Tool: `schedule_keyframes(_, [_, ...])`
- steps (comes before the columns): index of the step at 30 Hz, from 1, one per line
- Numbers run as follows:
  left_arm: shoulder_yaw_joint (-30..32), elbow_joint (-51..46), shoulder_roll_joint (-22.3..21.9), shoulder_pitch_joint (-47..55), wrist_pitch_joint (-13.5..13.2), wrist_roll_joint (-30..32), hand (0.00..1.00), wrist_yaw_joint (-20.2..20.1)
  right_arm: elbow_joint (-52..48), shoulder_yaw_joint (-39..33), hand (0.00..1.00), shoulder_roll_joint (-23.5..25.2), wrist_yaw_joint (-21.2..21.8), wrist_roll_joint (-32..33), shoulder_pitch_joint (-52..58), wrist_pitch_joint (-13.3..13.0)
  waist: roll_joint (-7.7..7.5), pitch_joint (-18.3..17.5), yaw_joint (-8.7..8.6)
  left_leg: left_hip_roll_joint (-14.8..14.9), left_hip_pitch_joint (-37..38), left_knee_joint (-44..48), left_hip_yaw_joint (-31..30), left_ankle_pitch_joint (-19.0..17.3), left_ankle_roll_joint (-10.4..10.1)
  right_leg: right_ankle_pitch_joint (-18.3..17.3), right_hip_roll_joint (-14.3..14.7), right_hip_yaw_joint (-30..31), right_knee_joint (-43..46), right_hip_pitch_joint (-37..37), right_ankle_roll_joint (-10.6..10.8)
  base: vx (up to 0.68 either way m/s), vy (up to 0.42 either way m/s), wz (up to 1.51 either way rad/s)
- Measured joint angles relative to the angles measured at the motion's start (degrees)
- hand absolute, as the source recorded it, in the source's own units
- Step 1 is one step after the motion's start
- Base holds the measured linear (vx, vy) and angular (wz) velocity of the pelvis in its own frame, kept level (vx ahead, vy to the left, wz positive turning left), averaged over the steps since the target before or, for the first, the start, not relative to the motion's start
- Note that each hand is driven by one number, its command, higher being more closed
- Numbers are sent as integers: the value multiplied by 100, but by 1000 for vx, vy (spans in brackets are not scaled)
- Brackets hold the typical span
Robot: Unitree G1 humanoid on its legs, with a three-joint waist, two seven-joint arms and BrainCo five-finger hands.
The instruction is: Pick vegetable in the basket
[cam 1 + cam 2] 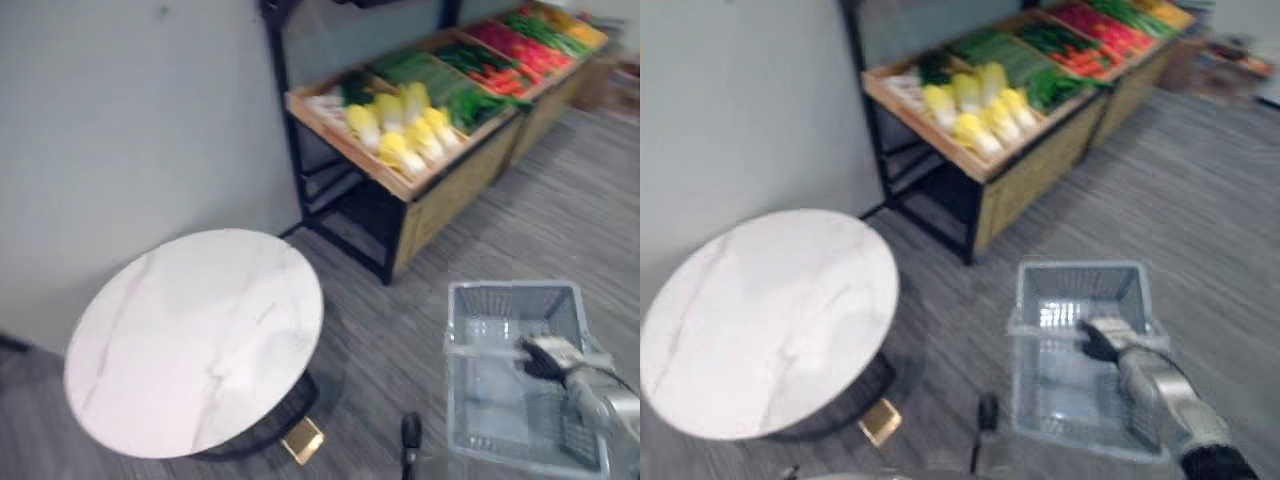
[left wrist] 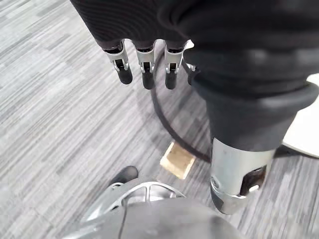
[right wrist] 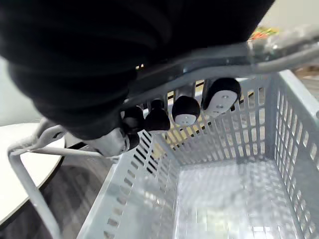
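Observation:
A grey mesh basket [image 1: 510, 300] hangs low at the right over the floor, its inside bare [image 3: 224, 199]. My right hand [image 1: 1102, 340] is over its middle, fingers [image 3: 184, 112] curled round the basket's plastic handle [image 3: 214, 62]. Vegetables lie on a wooden shelf at the back: yellow-white cabbages [image 1: 405, 125] at the near end, then green leaves [image 1: 440, 80], then red produce [image 1: 515, 50]. The shelf stands well apart from the basket. My left hand [image 2: 144, 64] hangs over the striped floor with straight fingers and holds nothing.
A round white marble table [image 1: 200, 335] on a dark base stands at the left, by a grey wall [image 1: 130, 120]. A small brass foot [image 1: 303, 440] shows under the table's rim. Grey striped floor [image 1: 500, 220] lies between basket and shelf.

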Motion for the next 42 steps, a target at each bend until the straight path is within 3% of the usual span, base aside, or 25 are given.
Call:
schedule_keyframes(1, [24, -28, 40, 7, 0, -3, 0, -7, 119, 1, 100, -11, -81, 0, -119, -4, -71, 29, 11, -28, 98, 62, 184, -5, -8, 62, -189, -361, 292, 183, -17, 15, 23, -127])
schedule_keyframes(2, [113, -60, 101, -1, 0, -4, 0, -2, 176, 8, 100, -10, -164, 3, -240, 17, -295, -12, 118, -116, 135, 186, 344, -41, -41, 87, -179, -398, 25, 322, 105, -78, -53, -144])
schedule_keyframes(3, [219, -51, 65, -91, 8, -8, 0, -20, 246, 14, 100, -24, -210, 4, -469, 50, -308, 9, 201, -121, 158, 91, 501, -81, -23, 327, 122, -264, -652, 468, 134, -160, -106, -150])
schedule_keyframes(4, [232, -25, -15, -121, 5, -9, 0, -48, 346, 26, 100, -19, -248, 3, -643, 54, -177, 4, 266, 33, 180, -82, 698, -60, -16, 555, 329, 1, -1287, 596, 201, -140, -76, -117])
schedule_keyframes(5, [234, -9, -69, -204, -3, -14, 0, -59, 372, 21, 100, -19, -254, 5, -700, 73, -111, 41, 238, 98, 152, -87, 804, 17, -68, 438, 356, 37, -1205, 611, 134, -62, -43, -82])
schedule_keyframes(6, [215, -31, -183, -312, -29, -29, 0, -67, 454, 9, 100, -67, -256, 11, -752, 97, -83, 60, 219, 135, 180, -112, 986, 126, -148, -253, 75, -186, -213, 453, 77, 11, -16, -62])
schedule_keyframes(7, [180, -37, -191, -361, -40, -30, 0, -67, 550, 11, 100, -61, -262, 16, -745, 93, -103, 46, 210, 113, 235, -122, 1106, 166, -190, -494, -196, -303, 36, 518, 239, -15, -141, -88])
schedule_keyframes(8, [195, -32, -159, -380, -35, -40, 0, -99, 605, 25, 100, -33, -261, 14, -746, 107, -162, 24, 247, 55, 284, -104, 1269, 221, -271, -658, -310, -292, -216, 614, 686, -38, -208, -79])
schedule_keyframes(9, [195, -5, -220, -396, -37, -66, 0, -96, 581, 19, 100, -53, -269, 12, -762, 137, 9, 33, 218, 108, 273, -185, 1362, 369, -266, -500, -74, -283, -589, 686, 791, -36, -194, -70])
schedule_keyframes(12, [207, 4, -370, -391, -25, -70, 0, -102, 586, 51, 100, -55, -263, 11, -628, 209, 134, 47, 199, 276, 410, -339, 1478, 834, -426, -264, 324, -82, -969, 791, 646, -7, -184, -57])
schedule_keyframes(15, [258, 6, -357, -393, -29, -69, 0, -101, 513, -16, 100, -52, -264, 18, -472, 213, 133, 45, 43, 491, 454, -150, 1465, 1007, -370, -280, 477, -152, -1076, 917, 592, -43, -123, -19])
schedule_keyframes(16, [291, 2, -349, -395, -32, -70, 0, -99, 414, -101, 100, -42, -271, 32, -357, 212, 151, 34, -5, 694, 411, 225, 1378, 1007, -370, -356, 544, -134, -1126, 982, 513, -57, -102, -16])
schedule_keyframes(17, [327, 5, -321, -383, -26, -71, 0, -98, 310, -104, 100, -8, -271, 43, -255, 203, 76, 77, -63, 993, 311, 892, 1265, 1038, -326, -450, 592, -130, -1193, 1111, 438, -65, -140, -24])
schedule_keyframes(18, [334, 6, -230, -340, -24, -72, 0, -97, 285, -102, 100, 50, -272, 45, -215, 185, 38, 103, -77, 1263, 222, 1494, 1046, 1154, -163, -506, 650, -94, -1253, 1277, 351, -52, -130, -28])
schedule_keyframes(19, [356, 2, -228, -306, -30, -73, 0, -94, 285, -95, 100, 86, -274, 52, -214, 185, -6, 129, -64, 1408, 127, 1938, 732, 1279, 26, -521, 684, 34, -1286, 1400, 327, -11, -121, -47])
schedule_keyframes(20, [382, -5, -202, -254, -46, -97, 0, -87, 284, -84, 100, 105, -293, 88, -236, 193, -61, 166, -28, 1382, -84, 2355, 181, 1185, -11, -517, 702, 241, -1319, 1522, 320, 44, -62, -93])
schedule_keyframes(21, [422, 0, -247, -158, -84, -174, 0, -63, 281, -17, 100, 162, -320, 177, -388, 211, -60, 165, 27, 920, -356, 2749, -788, 678, -176, -506, 654, 582, -1344, 1578, 305, 65, -36, -116])
schedule_keyframes(24, [458, -126, -378, -60, -171, -360, 0, 4, 276, 229, 100, 213, -355, 271, -543, 213, -56, 165, 283, 136, -667, 2629, -1675, 132, -184, -471, 679, 1153, -1473, 1573, 332, 76, 4, -109])
schedule_keyframes(28, [482, -267, -431, 72, -239, -515, 0, -1, 127, 415, 100, 251, -342, 289, -551, 176, -7, 159, 311, -308, -892, 1383, -2152, 64, -148, -467, 722, 1399, -1445, 1592, 344, 142, 84, -68])
schedule_keyframes(30, [485, -273, -473, 96, -238, -517, 0, -1, 116, 414, 100, 236, -340, 314, -620, 164, 59, 151, 378, -613, -935, 168, -2853, 218, -186, -389, 657, 1654, -1395, 1573, 469, 197, 196, -64])
schedule_keyframes(32, [480, -279, -549, 132, -239, -516, 0, -1, 116, 415, 100, 170, -339, 314, -628, 163, 192, 138, 379, -624, -914, -354, -3018, 712, -210, -453, 664, 1772, -1338, 1571, 617, 182, 230, -49])
schedule_keyframes(33, [477, -286, -646, 158, -241, -514, 0, -2, 129, 409, 100, 72, -325, 314, -623, 158, 363, 134, 375, -540, -861, -452, -3004, 942, -176, -536, 710, 1828, -1302, 1578, 764, 216, 324, -35])
schedule_keyframes(34, [475, -286, -635, 145, -237, -517, 0, -12, 151, 415, 100, 111, -311, 313, -615, 166, 373, 106, 366, -633, -801, -499, -2972, 930, -161, -550, 613, 1857, -1289, 1590, 813, 192, 322, -26])
schedule_keyframes(36, [455, -337, -501, 123, -246, -519, 0, -19, 133, 435, 100, 119, -276, 313, -609, 73, 143, 112, 291, -970, -734, -709, -2912, 903, -60, -529, 263, 1780, -1438, 1607, 976, 158, 306, -3])
schedule_keyframes(42, [344, -338, -388, 136, -244, -514, 0, -59, 134, 404, 100, 318, -270, 313, -610, 38, 31, 93, 420, -1385, -472, -898, -2519, 733, 221, -381, -119, 1828, -1647, 1664, 1240, 91, 174, -28])
